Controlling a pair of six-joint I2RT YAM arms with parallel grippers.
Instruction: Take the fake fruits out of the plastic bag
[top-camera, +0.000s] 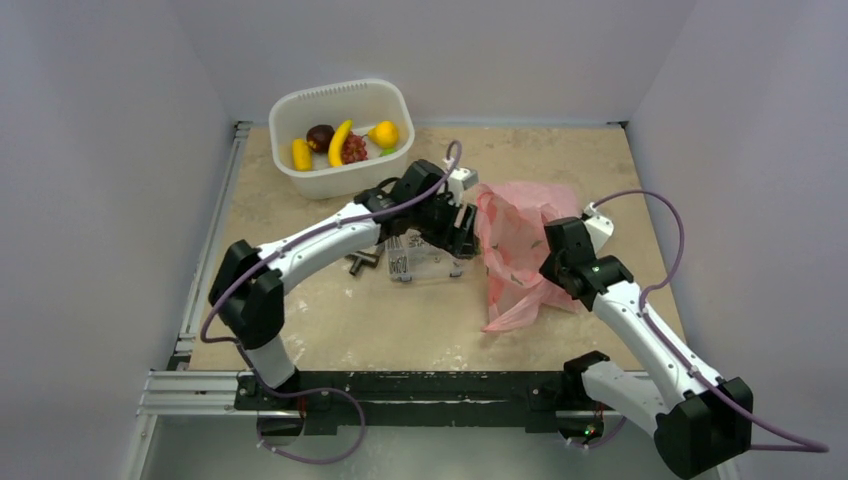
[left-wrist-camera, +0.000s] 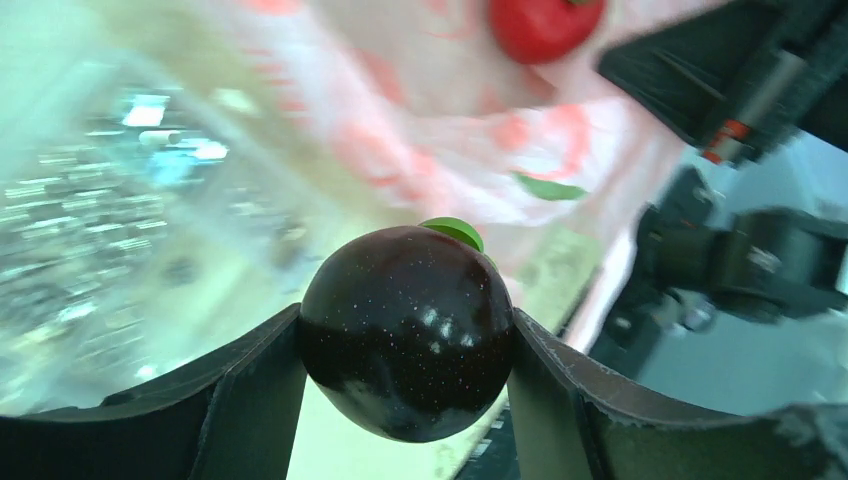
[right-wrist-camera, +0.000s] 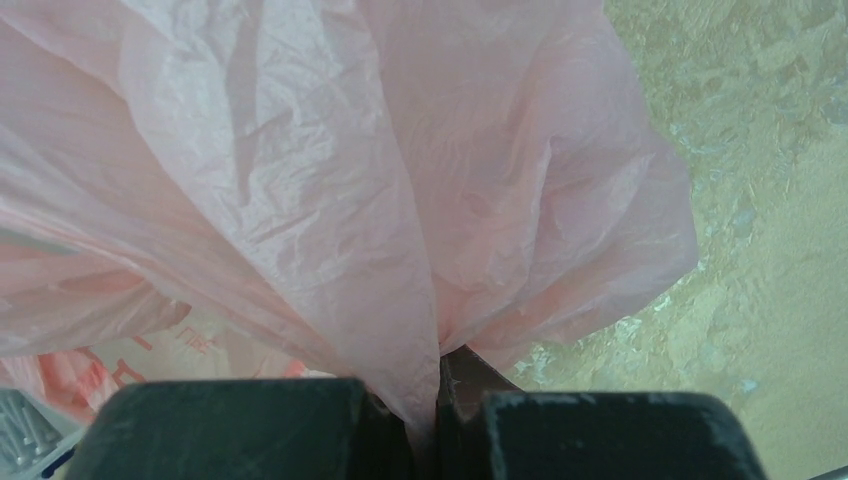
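At the middle of the table (top-camera: 330, 320), my left arm reaches from its folded elbow at the near left corner, forearm slanting up and right, wrist turned toward the plastic bag (top-camera: 520, 250). The left gripper (top-camera: 462, 228) sits at the bag's left edge, above a clear box (top-camera: 420, 262). Its fingers (left-wrist-camera: 255, 375) are spread fairly wide and clamped on a dark, glossy round fruit (left-wrist-camera: 405, 325) with a green leaf tip. Beyond it, a red round fruit (left-wrist-camera: 545, 25) shows against the pink film.

My right arm comes in from the near right corner, forearm angled up and left, wrist at the bag's right side. The right gripper (right-wrist-camera: 437, 400) is fully closed, pinching a gathered fold of the film.

The white tub (top-camera: 300, 105) at the far left holds a banana (top-camera: 340, 142) and several other fruits.
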